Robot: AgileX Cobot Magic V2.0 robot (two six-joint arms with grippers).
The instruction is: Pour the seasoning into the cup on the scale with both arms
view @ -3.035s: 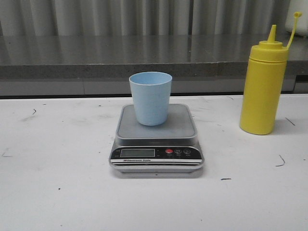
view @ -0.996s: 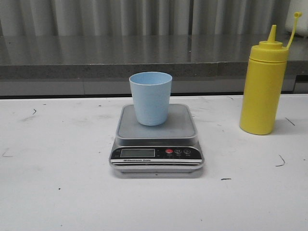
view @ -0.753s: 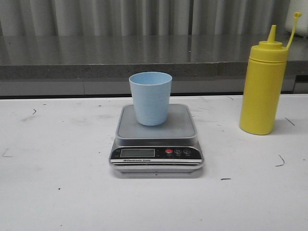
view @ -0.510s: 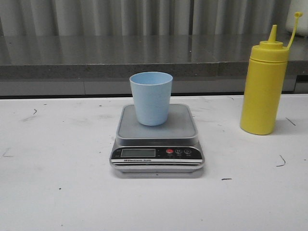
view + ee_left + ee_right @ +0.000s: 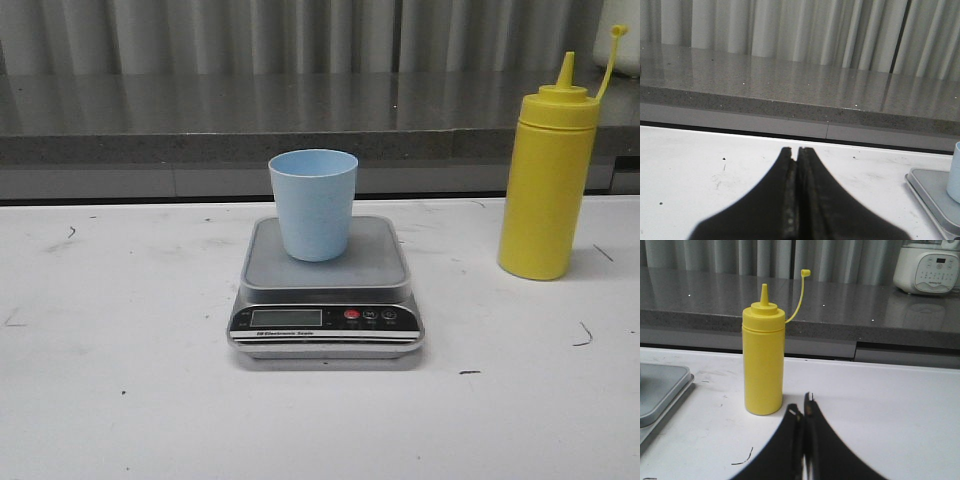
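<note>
White table (image 5: 120, 400) bears scale (image 5: 326, 300), cup (image 5: 313, 203), seasoning (image 5: 548, 180).

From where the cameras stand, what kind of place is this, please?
Probably a kitchen-style test bench. A digital scale with a blue cup and a yellow squeeze bottle stand on a white table, with a grey stone counter behind and a white cooking appliance on it.
</note>
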